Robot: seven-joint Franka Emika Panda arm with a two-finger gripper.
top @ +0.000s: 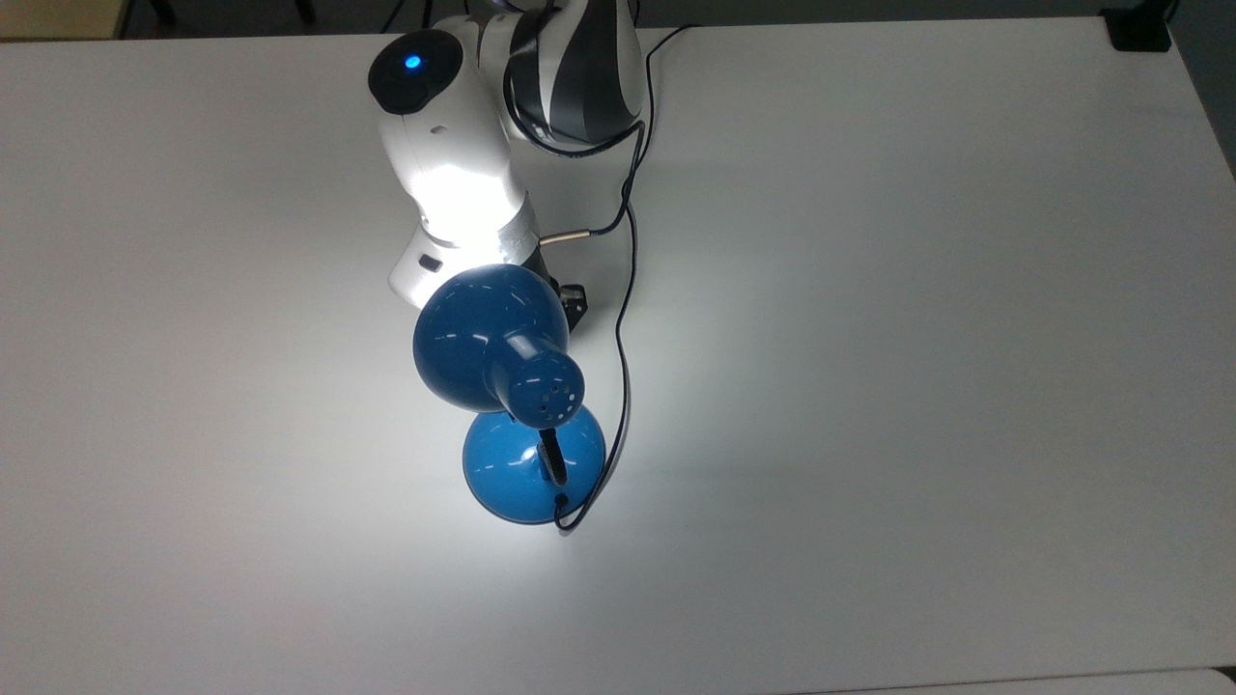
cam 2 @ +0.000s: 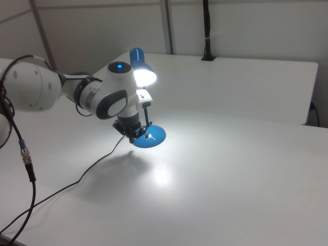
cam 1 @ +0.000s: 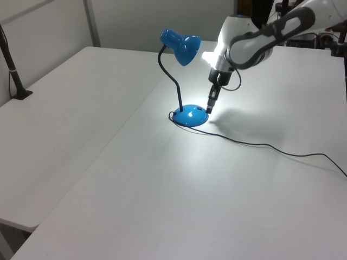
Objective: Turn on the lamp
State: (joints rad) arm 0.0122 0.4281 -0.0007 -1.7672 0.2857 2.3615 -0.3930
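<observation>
The blue lamp is lit. Its shade [cam 1: 181, 46] throws a bright pool on the white table, and the bulb opening [cam 2: 145, 76] glows. The round base [cam 1: 191, 115] stands under the curved black neck [cam 1: 172, 81]. My gripper [cam 1: 209, 108] hangs tip-down just off the left view's right edge of the base, slightly above the table, fingers shut on nothing. In the right view the gripper [cam 2: 137, 134] is at the near-left rim of the base [cam 2: 151, 137]. In the top view the shade [top: 488, 333] hides the fingertips, and the base [top: 526, 473] lies below it.
A thin black cord [cam 1: 260, 145] runs from the base across the table toward the left view's right. The arm's own cable [top: 628, 241] hangs beside the wrist [top: 454, 183]. A black post [cam 1: 13, 76] stands at the left view's far left table edge.
</observation>
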